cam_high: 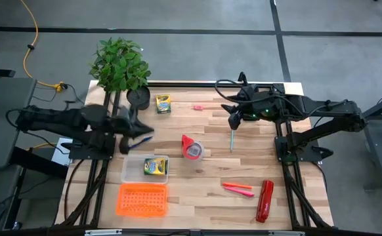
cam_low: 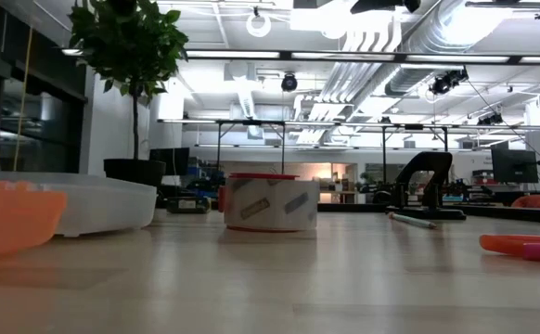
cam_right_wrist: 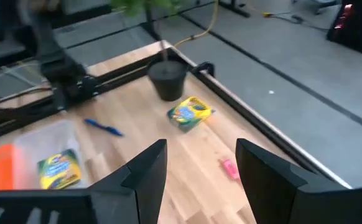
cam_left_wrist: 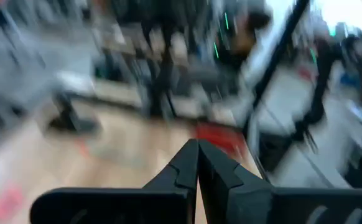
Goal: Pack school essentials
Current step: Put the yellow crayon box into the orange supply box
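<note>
One yellow-green crayon box (cam_high: 155,166) lies inside a clear container (cam_high: 130,169); another (cam_high: 163,103) lies flat on the table near the far edge. A blue pen (cam_high: 144,139) rests on the wood beside the container, seen also in the right wrist view (cam_right_wrist: 103,127). A teal pencil (cam_high: 231,140), pink-red markers (cam_high: 238,189) and a tiny pink piece (cam_high: 197,107) lie on the table. My left gripper (cam_high: 145,128) is raised above the pen, shut and empty (cam_left_wrist: 198,146). My right gripper (cam_high: 233,121) hangs open over the table's far right part (cam_right_wrist: 199,168).
A red tape roll (cam_high: 192,148) stands mid-table. A long red stapler (cam_high: 264,200) lies near the front right. An orange perforated tray (cam_high: 142,199) sits in front of the clear container. A potted plant (cam_high: 120,65) stands at the far left corner.
</note>
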